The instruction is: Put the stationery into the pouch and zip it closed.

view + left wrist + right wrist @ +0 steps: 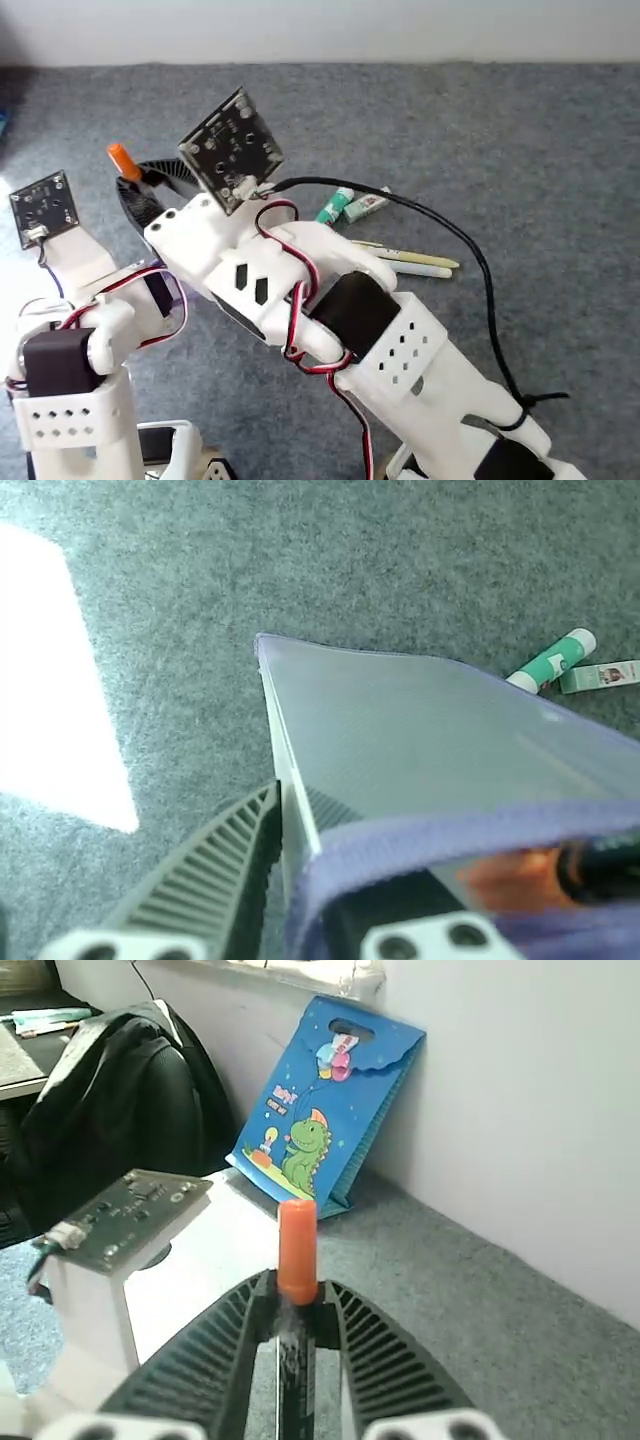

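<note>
— What is the right gripper holding?
— A marker with a dark barrel and a bright orange cap. It stands upright, cap up, with the ribbed black fingers clamped on it just under the cap.
— And the pouch?
— It has a frosted, see-through wall with a purple fabric trim along its mouth. The left gripper pinches its edge and holds it off the grey table. An orange blur shows through the wall near the trim.
— Where is the other stationery?
— On the table beyond the pouch. A green-and-white glue stick and a small green-and-white box lie just beside each other. Two pale yellow pens lie side by side near them.
</note>
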